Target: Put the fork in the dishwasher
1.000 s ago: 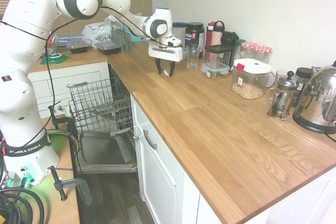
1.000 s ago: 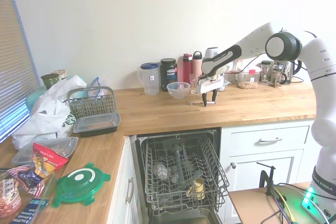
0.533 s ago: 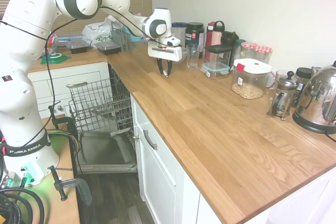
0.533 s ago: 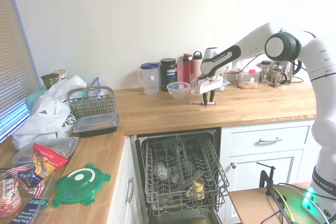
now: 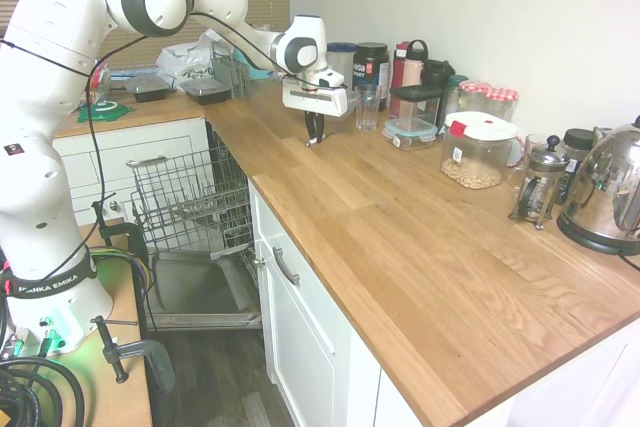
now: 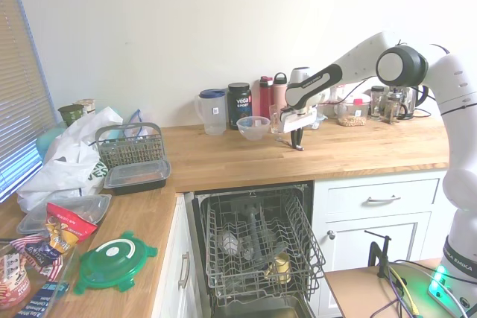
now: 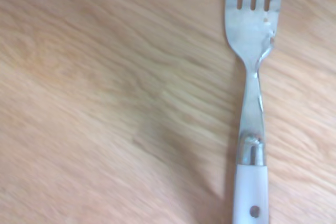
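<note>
A white Franka arm holds its pincer [image 5: 314, 134] down at the wooden tabletop [image 5: 400, 237], the dark fingers drawn together down at the wood near the back row of jars; whether they have actually caught the fork cannot be made out from the exterior views. The fork [image 7: 252, 93] lies flat on the tabletop directly under the wrist, steel tines and neck running into a white plastic handle with a small hole near its end.

By the look of it, the fork is light, stiff and thin, with polished metal that is likely slippery. The broader white handle looks the surer place to pinch, across its narrow sides, since so little of it rises above the wood.

Below the tabletop's front edge, the dishwasher [image 6: 257, 247] stands open, its wire rack [image 6: 223, 258] pulled out and already carrying a glass and a yellowish cup. Along the wall, a clear container [image 5: 478, 152] with a white lid holds something like nuts or cereal, beside red-lidded jars [image 5: 487, 99], a French press [image 5: 541, 183] and a steel kettle [image 5: 610, 192]. A grey cutlery basket [image 6: 128, 147] sits near the tabletop's corner beside lidded plastic boxes.
</note>
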`<state>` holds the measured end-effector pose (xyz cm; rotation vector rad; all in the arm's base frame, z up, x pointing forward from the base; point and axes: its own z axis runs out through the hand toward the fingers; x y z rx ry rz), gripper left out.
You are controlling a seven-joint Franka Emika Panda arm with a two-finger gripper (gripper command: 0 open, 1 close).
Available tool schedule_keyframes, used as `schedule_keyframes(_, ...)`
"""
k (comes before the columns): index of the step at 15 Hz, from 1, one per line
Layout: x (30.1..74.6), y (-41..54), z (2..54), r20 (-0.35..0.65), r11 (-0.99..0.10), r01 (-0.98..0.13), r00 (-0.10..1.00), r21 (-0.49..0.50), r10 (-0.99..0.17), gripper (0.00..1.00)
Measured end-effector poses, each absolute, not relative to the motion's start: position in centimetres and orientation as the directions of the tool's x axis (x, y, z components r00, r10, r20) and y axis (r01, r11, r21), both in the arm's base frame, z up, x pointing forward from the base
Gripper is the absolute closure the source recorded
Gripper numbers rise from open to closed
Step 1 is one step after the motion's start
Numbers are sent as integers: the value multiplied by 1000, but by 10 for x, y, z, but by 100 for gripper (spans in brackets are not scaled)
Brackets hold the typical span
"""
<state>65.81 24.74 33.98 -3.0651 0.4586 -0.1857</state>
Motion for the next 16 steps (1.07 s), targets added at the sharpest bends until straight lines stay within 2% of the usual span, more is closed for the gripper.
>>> schedule_keyframes(2, 652, 251, 339, 126, -950, -305, 942, -70, -312, 100)
schedule_keyframes(5, 622, 253, 342, 142, -938, -337, 927, -87, -346, 100)
schedule_keyframes(9, 562, 256, 388, 197, -929, -354, 908, -110, -369, 100)
schedule_keyframes(12, 492, 279, 423, 263, -939, -327, 901, -106, -344, 100)
schedule_keyframes(16, 354, 362, 449, 385, -970, -238, 892, -47, -238, 100)
